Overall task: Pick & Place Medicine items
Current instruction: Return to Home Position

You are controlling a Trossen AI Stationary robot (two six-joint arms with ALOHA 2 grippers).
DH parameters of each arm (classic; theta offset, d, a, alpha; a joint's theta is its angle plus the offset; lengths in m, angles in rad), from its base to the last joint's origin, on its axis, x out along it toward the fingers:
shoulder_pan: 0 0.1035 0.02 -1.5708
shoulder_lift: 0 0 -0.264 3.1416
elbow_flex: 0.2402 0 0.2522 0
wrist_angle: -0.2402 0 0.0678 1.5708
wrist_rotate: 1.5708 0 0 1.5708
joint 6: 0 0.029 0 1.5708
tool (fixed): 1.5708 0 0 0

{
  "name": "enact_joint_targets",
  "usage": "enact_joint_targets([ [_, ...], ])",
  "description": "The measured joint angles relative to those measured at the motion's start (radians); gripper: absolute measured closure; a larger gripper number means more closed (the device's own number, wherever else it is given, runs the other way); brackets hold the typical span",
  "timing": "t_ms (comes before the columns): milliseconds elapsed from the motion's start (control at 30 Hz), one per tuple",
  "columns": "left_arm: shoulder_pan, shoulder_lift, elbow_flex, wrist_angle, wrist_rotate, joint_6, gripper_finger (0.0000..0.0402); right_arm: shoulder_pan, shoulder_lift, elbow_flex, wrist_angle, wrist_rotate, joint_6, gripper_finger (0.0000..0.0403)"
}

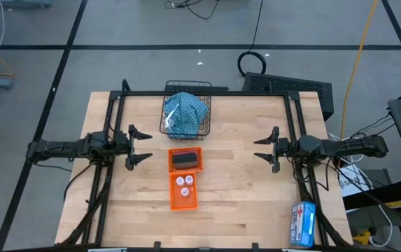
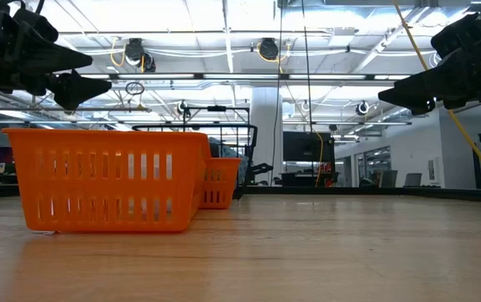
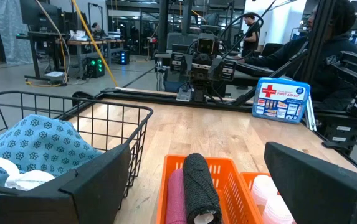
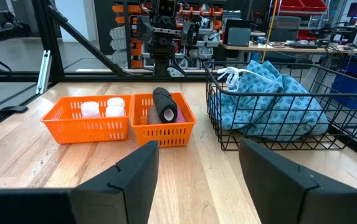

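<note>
Both arms hover above the table with nothing between their fingers. My left gripper [image 1: 141, 145] is open left of two orange bins; my right gripper [image 1: 262, 148] is open to their right. The farther bin [image 1: 185, 159] holds a black oblong [image 3: 200, 183] lying on a pink oblong [image 3: 175, 196]. In the nearer bin [image 1: 183, 190] stand three white round vials [image 4: 100, 107]. A blue patterned cloth pouch [image 1: 185, 112] fills the black wire basket [image 1: 166, 119] at the far edge. A brown bar shows beside the black oblong.
A blue-and-white printed first-aid packet [image 1: 304, 224] lies at the table's near right corner. The wire basket stands just beyond the orange bins. Bare wood lies between each gripper and the bins and along the near edge. People sit at desks beyond the table [image 3: 328, 31].
</note>
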Motion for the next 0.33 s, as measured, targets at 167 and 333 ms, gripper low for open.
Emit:
enact_joint_targets([
  [167,0.000,0.000,0.000,0.000,0.000,0.000,0.0027,0.000,0.000,0.000,0.000,0.000,0.000,0.0190],
  [333,0.000,0.000,0.000,0.000,0.000,0.000,0.0027,0.000,0.000,0.000,0.000,0.000,0.000,0.0192],
])
